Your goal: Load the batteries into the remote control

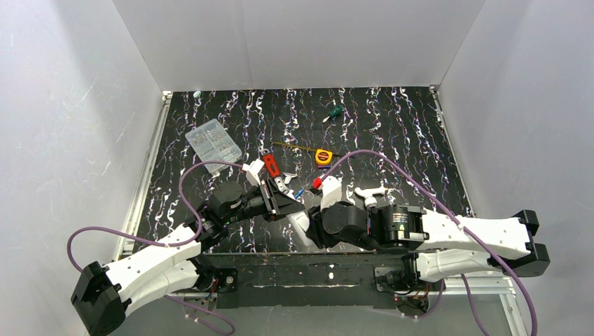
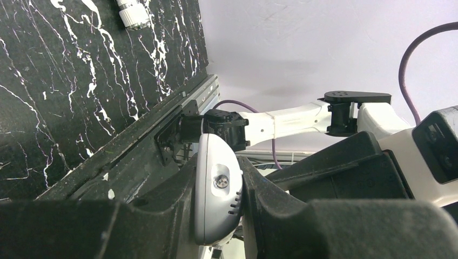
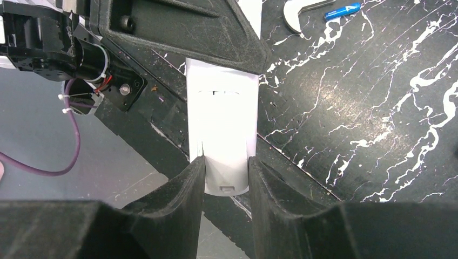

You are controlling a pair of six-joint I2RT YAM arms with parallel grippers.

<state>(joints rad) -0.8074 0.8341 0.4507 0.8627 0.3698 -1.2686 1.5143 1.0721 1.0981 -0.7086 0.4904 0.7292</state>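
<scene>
Your left gripper is clenched on the one remote control, whose rounded white end stands up between the fingers. Your right gripper grasps the same handset by its other end, with both fingers pressed against its sides. The handset bridges your two hands, low over the front edge of the table.

Just beyond the right hand lies one blue battery, one of two in view. It is close beside the curved head of one silvery wrench. The battery's white lettering is too small to read.

Farther out from the right hand there is one yellow tape measure, then one green-handled screwdriver. Beyond the left hand there is one red-handled tool, then one clear plastic parts box.

The tabletop is black with white marble veining, and plain white walls close it in on three sides.
</scene>
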